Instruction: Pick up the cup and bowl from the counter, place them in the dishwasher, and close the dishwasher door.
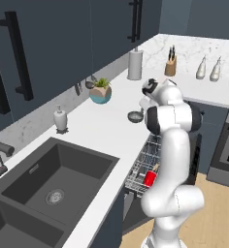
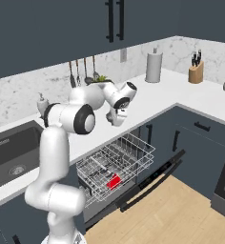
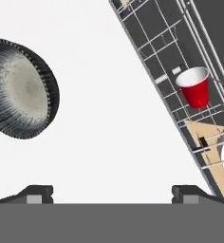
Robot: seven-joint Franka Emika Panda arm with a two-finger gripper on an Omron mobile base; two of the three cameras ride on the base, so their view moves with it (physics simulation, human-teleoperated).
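The dark grey bowl [image 1: 135, 116] sits upright on the white counter [image 1: 102, 133], close to its front edge. In the hand view the bowl [image 3: 19, 90] is at the left, off to one side of the fingers. My gripper [image 1: 144, 103] hovers just above the counter beside the bowl, pointing down, open wide with nothing between its fingertips [image 3: 38, 193]. It hangs over the counter, short of the front edge, in the right base view [image 2: 117, 117]. The red cup [image 1: 150, 178] lies on its side in the dishwasher's pulled-out wire rack [image 2: 117, 164]. The dishwasher door [image 2: 152, 183] is folded down open.
A dark sink [image 1: 53, 184] lies at the left with a soap dispenser [image 1: 60, 119] behind it. A teal planter [image 1: 101, 92], paper towel roll [image 1: 135, 64] and knife block [image 1: 171, 65] stand along the back. The oven [image 1: 228, 145] is at the right.
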